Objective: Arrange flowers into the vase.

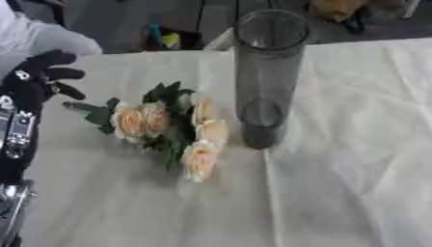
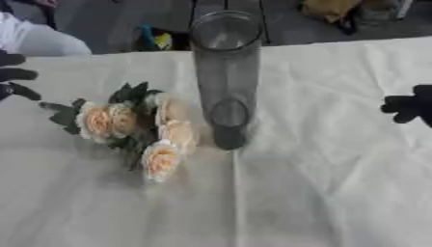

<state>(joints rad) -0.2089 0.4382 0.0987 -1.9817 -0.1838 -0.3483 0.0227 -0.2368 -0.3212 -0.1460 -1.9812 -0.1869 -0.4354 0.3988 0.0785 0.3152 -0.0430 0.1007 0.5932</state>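
Observation:
A tall clear glass vase point(image 1: 268, 72) stands upright on the white cloth point(image 1: 354, 144), with nothing inside it. Just left of its base lies a bunch of peach roses with green leaves point(image 1: 168, 128), flat on the cloth, stems pointing left. My left hand point(image 1: 38, 77) hovers at the left edge, left of the stems, fingers spread and relaxed, holding nothing. My right hand point(image 2: 411, 105) shows only at the right edge of the right eye view, well right of the vase; its fingers are open, holding nothing.
The table's far edge runs behind the vase. Beyond it are a dark floor, a yellow and blue object point(image 1: 165, 38) and a brownish object point(image 1: 337, 9). A person's pale sleeve point(image 1: 42, 36) shows at the upper left.

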